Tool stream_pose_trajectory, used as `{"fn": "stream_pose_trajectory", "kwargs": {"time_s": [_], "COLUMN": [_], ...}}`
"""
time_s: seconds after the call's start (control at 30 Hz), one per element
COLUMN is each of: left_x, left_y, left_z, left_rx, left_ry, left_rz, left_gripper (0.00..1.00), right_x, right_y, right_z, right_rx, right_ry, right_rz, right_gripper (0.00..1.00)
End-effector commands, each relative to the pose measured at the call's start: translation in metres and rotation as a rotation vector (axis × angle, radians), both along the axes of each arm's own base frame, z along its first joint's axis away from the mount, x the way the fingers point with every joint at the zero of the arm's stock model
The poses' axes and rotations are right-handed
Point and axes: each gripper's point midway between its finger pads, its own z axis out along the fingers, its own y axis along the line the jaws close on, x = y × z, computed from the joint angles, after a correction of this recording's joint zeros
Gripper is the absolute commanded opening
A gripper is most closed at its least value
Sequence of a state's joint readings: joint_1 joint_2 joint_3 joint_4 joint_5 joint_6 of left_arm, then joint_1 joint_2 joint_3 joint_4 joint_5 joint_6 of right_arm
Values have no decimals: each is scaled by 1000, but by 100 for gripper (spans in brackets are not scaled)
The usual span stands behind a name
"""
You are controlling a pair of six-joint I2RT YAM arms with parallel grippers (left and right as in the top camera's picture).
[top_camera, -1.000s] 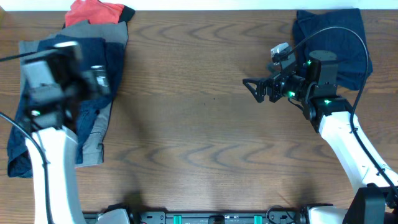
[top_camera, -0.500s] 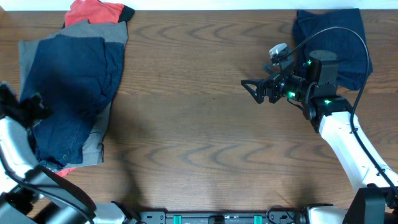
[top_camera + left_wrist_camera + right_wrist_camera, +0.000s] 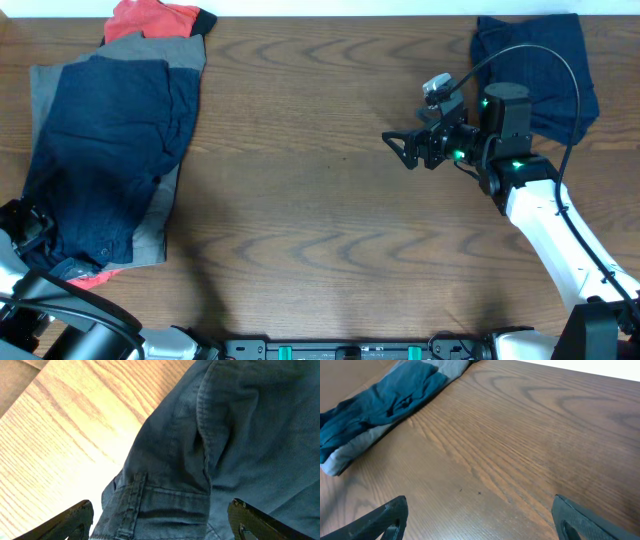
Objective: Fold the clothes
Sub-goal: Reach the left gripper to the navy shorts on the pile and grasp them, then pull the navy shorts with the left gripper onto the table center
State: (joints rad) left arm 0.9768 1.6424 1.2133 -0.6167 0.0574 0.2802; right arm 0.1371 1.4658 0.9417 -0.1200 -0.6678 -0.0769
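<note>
Dark navy shorts [image 3: 105, 150] lie spread at the table's left, on top of grey shorts [image 3: 155, 225] and a red-orange garment [image 3: 150, 18]. My left gripper [image 3: 22, 228] is open at the pile's lower-left edge; in the left wrist view its fingers [image 3: 160, 527] straddle the navy waistband [image 3: 165, 505] with nothing held. A folded navy garment [image 3: 535, 70] lies at the far right corner. My right gripper [image 3: 405, 150] is open and empty over bare wood right of centre. The pile also shows in the right wrist view [image 3: 385, 397].
The wooden table [image 3: 320, 200] stretches between the pile and the right arm. The table's left edge [image 3: 20, 390] runs close to the left gripper. A rail with green clips [image 3: 340, 350] lines the front edge.
My left arm has swung away from above the pile, down to its lower-left edge. My right gripper has drifted slightly left.
</note>
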Motion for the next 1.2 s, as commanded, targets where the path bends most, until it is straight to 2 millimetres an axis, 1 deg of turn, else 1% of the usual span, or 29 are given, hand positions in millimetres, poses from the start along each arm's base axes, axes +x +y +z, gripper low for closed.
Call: {"fn": "stream_pose_trajectory", "kwargs": {"time_s": [0.0, 0.1, 0.23, 0.43, 0.53, 0.6, 0.63, 0.67, 0.7, 0.73, 0.83, 0.9, 0.93, 1.07, 1.13, 1.17], "left_x": [-3, -6, -8, -11, -12, -12, -12, -11, -10, -9, -3, 5, 10, 52, 74, 87], "left_y": [-2, -6, -9, -13, -15, -15, -14, -14, -12, -11, -2, 4, 4, -15, -33, -48], "left_z": [-5, -11, -19, -45, -55, -57, -57, -56, -55, -55, -43, -28, -21, 22, 43, 54], "left_rx": [-2, -18, -42, -112, -135, -139, -138, -135, -127, -123, -115, -114, -120, -188, -246, -292], "left_ry": [29, 40, 55, 101, 116, 118, 117, 115, 109, 105, 40, -28, -63, -265, -370, -429], "left_rz": [-13, -13, -13, -10, -11, -11, -11, -11, -11, -8, 109, 211, 218, 147, 130, 101], "left_gripper": [87, 87, 83, 81, 74, 65, 58, 45, 22, 6, 6, 6, 6, 6, 6, 6], "right_x": [4, 4, 4, 4, 4, 4, 4, 4, 4, 4, 4, 5, 5, 10, 12, 13], "right_y": [2, 2, 2, 2, 2, 2, 2, 2, 2, 2, 2, 2, 2, 3, 3, 3], "right_z": [6, 5, 6, 5, 5, 5, 5, 5, 5, 5, 6, 7, 7, 14, 18, 20], "right_rx": [-12, -12, -12, -12, -12, -12, -12, -12, -12, -12, -12, -11, -10, -4, -1, 2], "right_ry": [-17, -17, -17, -16, -16, -17, -17, -17, -17, -17, -17, -23, -28, -65, -84, -95], "right_rz": [-9, -9, -8, -8, -8, -8, -8, -8, -8, -8, -8, -8, -8, -8, -9, -10], "right_gripper": [89, 88, 87, 85, 84, 82, 82, 82, 81, 81, 81, 81, 81, 80, 80, 79]}}
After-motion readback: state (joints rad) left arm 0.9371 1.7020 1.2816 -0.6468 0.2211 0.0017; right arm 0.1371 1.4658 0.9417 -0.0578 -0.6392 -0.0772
